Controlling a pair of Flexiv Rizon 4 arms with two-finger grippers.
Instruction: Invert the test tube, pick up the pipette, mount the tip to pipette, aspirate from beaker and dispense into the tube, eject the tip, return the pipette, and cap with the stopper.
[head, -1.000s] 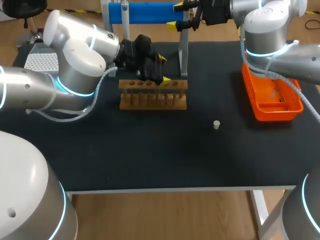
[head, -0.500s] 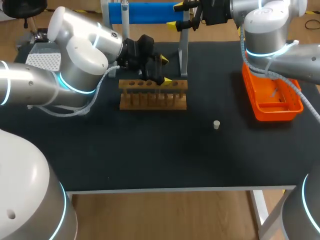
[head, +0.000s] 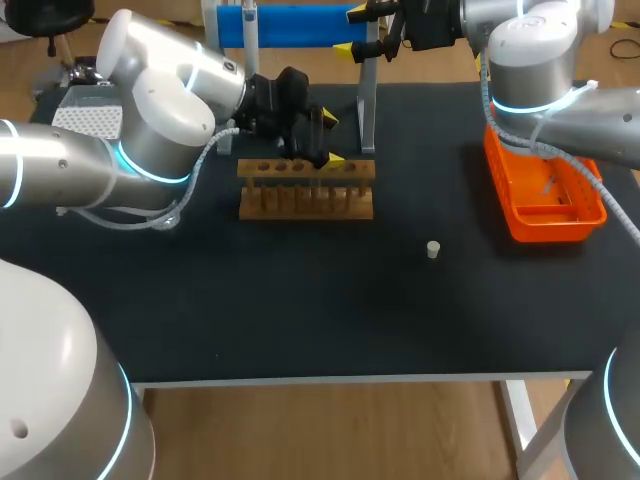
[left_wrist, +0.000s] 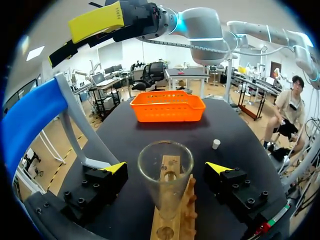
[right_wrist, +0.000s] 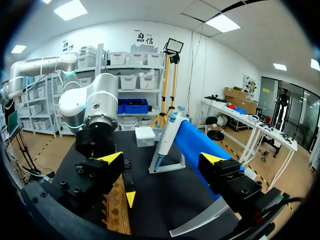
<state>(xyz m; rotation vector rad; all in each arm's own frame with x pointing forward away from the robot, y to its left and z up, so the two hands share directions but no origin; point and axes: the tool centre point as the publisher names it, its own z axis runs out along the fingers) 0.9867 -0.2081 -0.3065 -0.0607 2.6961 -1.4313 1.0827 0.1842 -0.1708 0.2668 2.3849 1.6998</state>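
Note:
In the left wrist view a clear glass test tube (left_wrist: 165, 200) stands mouth up in the wooden rack (left_wrist: 186, 215). My left gripper (left_wrist: 165, 168) is open around the tube's rim, and neither finger touches it. In the head view this gripper (head: 328, 139) hangs over the rack (head: 305, 190). My right gripper (head: 352, 31) is open at the far edge, beside the blue stand (head: 295, 24). The pipette (right_wrist: 167, 136) hangs on that stand (right_wrist: 199, 150), ahead of the right gripper (right_wrist: 161, 158). A small white stopper (head: 433, 249) lies on the mat. No beaker shows.
An orange tray (head: 545, 200) sits at the right side of the table, under my right arm. A white tip box (head: 85, 122) stands at the far left behind my left arm. The stand's metal leg (head: 367, 110) rises just behind the rack's right end.
My left arm's elbow has swung slightly up and toward the far side, while its gripper has stayed over the rack. The right arm has not moved.

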